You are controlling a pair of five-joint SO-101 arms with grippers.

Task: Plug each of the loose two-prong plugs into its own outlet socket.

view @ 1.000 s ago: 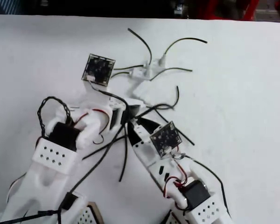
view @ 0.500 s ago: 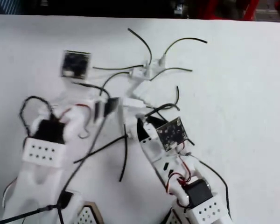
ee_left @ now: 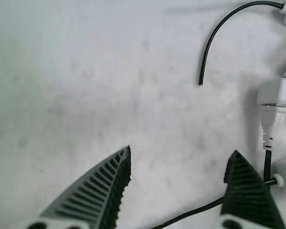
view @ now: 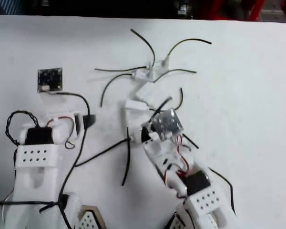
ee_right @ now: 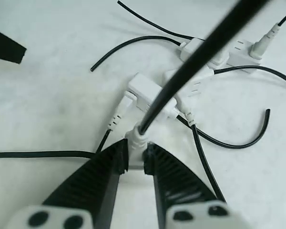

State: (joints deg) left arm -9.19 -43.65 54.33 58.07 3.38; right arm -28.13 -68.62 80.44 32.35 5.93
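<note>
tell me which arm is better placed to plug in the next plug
Right. The right gripper is shut on a white plug near the white outlet block; the left gripper hangs open over bare table.

The table is matt white, the fingers ribbed black plastic, the plug smooth white plastic.

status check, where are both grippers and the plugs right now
Left gripper jaws open, above the table. Right gripper shut on a white plug, beside the outlet block. Loose black cords crowd the block.
</note>
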